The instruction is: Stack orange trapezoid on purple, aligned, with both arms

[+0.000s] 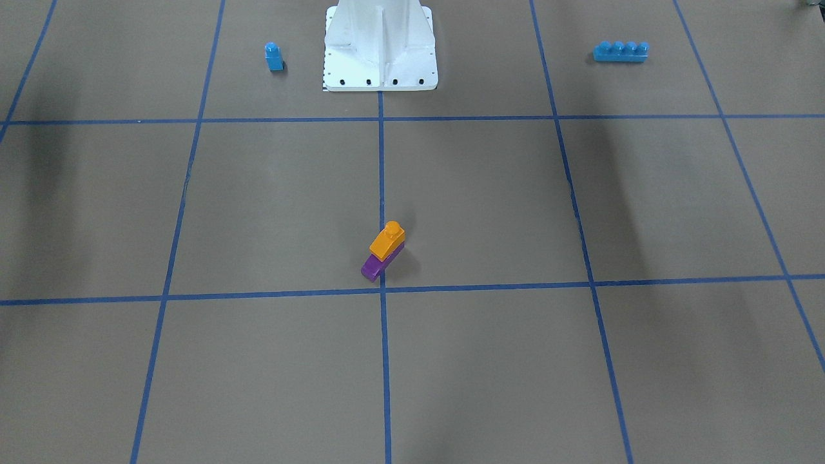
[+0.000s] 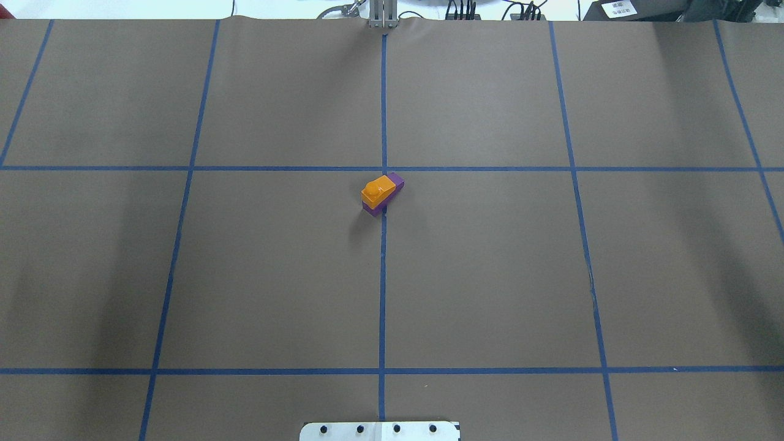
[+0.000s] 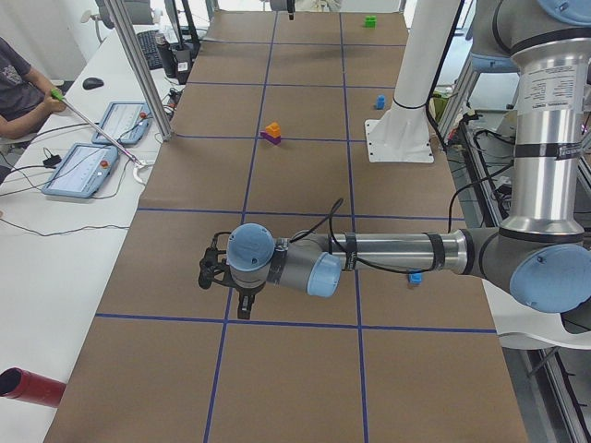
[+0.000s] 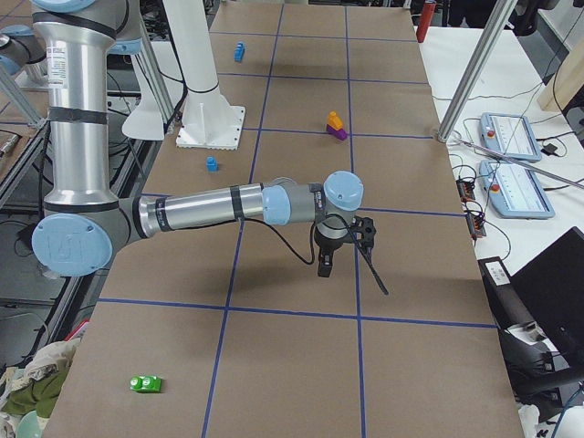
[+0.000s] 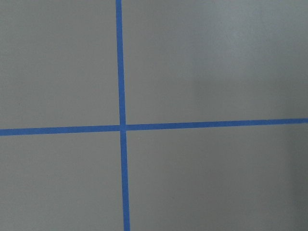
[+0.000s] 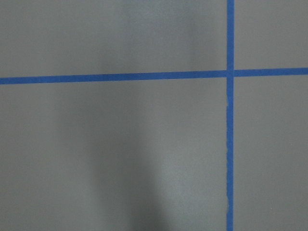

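Observation:
The orange trapezoid [image 1: 387, 241] sits on top of the purple brick [image 1: 372, 267] near the table's middle, by a blue tape line. The purple one sticks out past the orange at one end. The stack also shows in the overhead view, orange [image 2: 376, 190] on purple [image 2: 397, 181], and far off in both side views [image 3: 272, 130] [image 4: 335, 120]. My left gripper [image 3: 243, 312] hangs over bare paper far from the stack. So does my right gripper [image 4: 324, 268]. Both show only in side views, so I cannot tell if they are open or shut. The wrist views show only paper and tape.
A small blue one-stud brick [image 1: 274, 57] and a long blue four-stud brick [image 1: 621, 51] stand either side of the white robot base [image 1: 380, 58]. A green brick [image 4: 146, 384] lies near the table's right end. An operator [image 3: 18, 83] sits beside control tablets.

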`<action>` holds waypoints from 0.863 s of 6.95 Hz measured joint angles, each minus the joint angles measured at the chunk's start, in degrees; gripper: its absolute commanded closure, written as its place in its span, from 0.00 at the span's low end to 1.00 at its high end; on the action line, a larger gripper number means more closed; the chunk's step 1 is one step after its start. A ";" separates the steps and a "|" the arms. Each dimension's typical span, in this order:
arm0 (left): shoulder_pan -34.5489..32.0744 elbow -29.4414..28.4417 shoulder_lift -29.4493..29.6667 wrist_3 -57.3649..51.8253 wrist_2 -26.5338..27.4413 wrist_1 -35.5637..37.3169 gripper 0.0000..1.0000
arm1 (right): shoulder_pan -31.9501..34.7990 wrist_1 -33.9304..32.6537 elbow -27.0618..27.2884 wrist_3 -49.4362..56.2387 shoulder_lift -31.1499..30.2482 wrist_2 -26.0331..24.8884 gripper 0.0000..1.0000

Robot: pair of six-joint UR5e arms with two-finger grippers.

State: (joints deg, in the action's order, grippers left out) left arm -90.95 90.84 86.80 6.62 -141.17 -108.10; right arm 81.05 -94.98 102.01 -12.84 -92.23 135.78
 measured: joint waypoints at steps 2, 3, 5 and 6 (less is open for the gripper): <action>3.75 1.07 -0.40 -0.02 6.60 -1.17 0.00 | 1.35 0.08 -0.24 0.44 -1.48 -0.01 0.00; 6.30 2.35 -0.50 -0.28 8.58 -0.14 0.00 | 1.81 0.12 -0.25 0.52 -2.34 -0.22 0.00; 7.12 6.26 -0.75 -7.90 10.48 7.71 0.00 | 2.27 0.09 -0.36 1.30 -3.50 -2.05 0.00; 5.66 7.86 -0.92 -14.41 11.74 12.67 0.00 | 2.54 0.07 -0.52 2.09 -3.76 -2.70 0.00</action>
State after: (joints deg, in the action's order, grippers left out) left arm -85.28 98.70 85.88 -7.78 -129.43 -95.42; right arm 83.59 -94.91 101.48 -10.75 -95.99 133.08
